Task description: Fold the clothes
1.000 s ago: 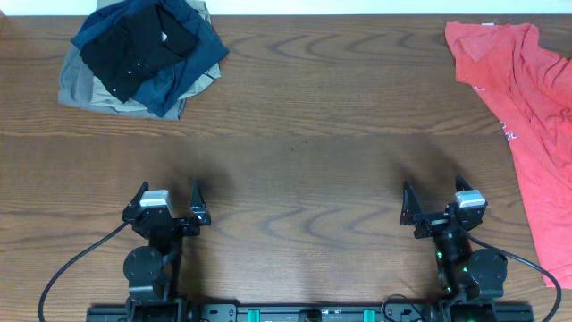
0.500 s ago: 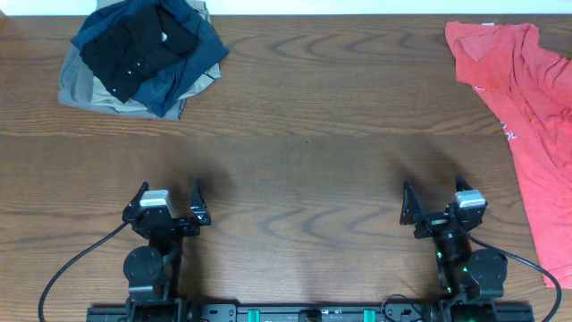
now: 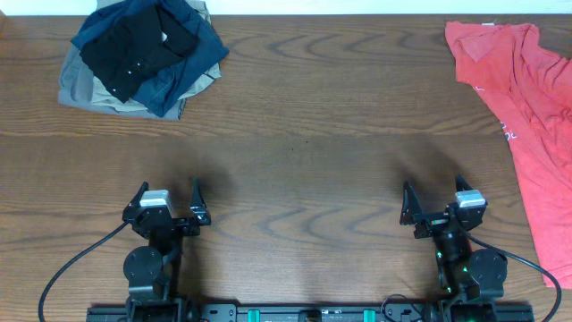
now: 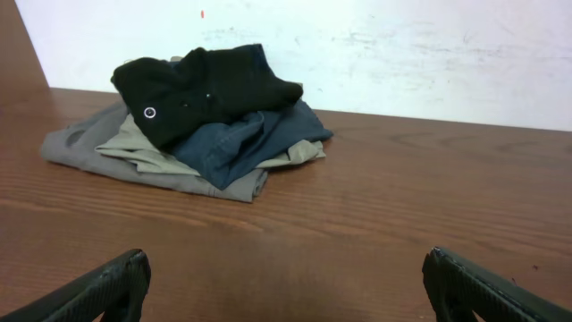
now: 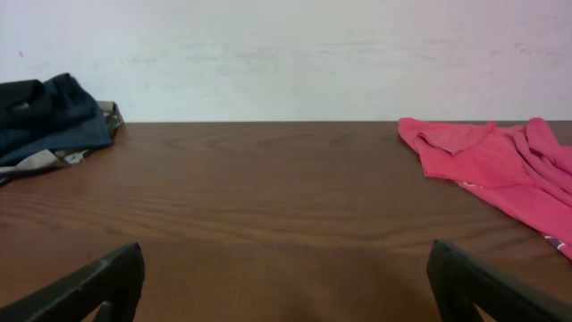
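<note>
Found left gripper (image 3: 168, 187) and right gripper (image 3: 433, 186) empty, jaws spread; judged best to pinch only the black garment (image 3: 138, 45), far-left on the table (image 3: 295, 134), without dragging navy garment (image 3: 192, 70) or khaki garment (image 3: 85, 91) beneath.

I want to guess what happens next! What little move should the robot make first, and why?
Probably reach the left gripper forward toward the black soft-fabric garment atop the navy and khaki pile. Both it and the right gripper stand open and empty, and that garment lies far back on the left side.
</note>
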